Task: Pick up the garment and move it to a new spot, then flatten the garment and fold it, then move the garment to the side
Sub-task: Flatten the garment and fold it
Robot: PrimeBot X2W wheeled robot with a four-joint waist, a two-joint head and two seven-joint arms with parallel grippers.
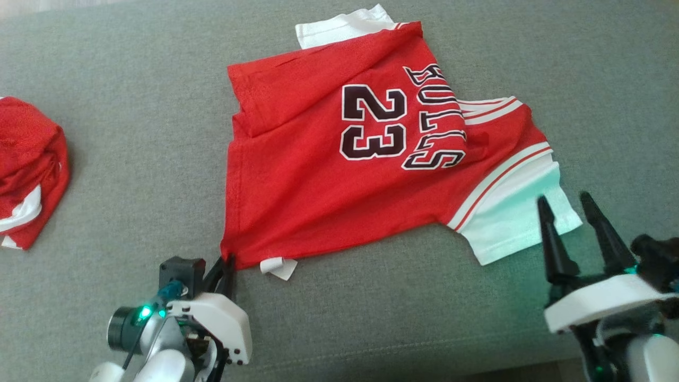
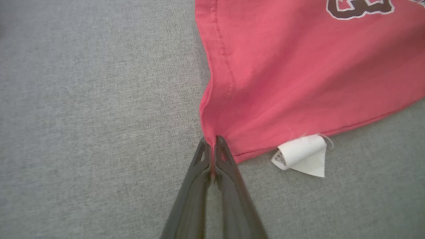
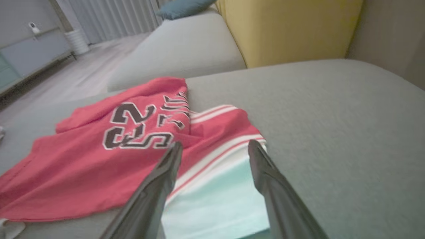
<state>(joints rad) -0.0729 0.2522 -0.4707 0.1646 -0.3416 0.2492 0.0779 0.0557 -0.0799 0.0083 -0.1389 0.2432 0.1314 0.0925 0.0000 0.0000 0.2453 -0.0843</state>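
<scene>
Jersey point(image 1: 318, 175): thin cloth, matt, quite smooth.
Sofa point(image 1: 132, 159): woven cloth, matt, a little rough.
Label point(image 2: 303, 155): paper-like, smooth.
Fingers point(image 2: 190, 199): plastic, smooth, slightly shiny.

I am in a home living room: a grey sofa point(image 3: 332, 99), a yellow back cushion point(image 3: 289, 30), a blue pillow point(image 3: 182, 8), curtains point(image 3: 113, 16).
</scene>
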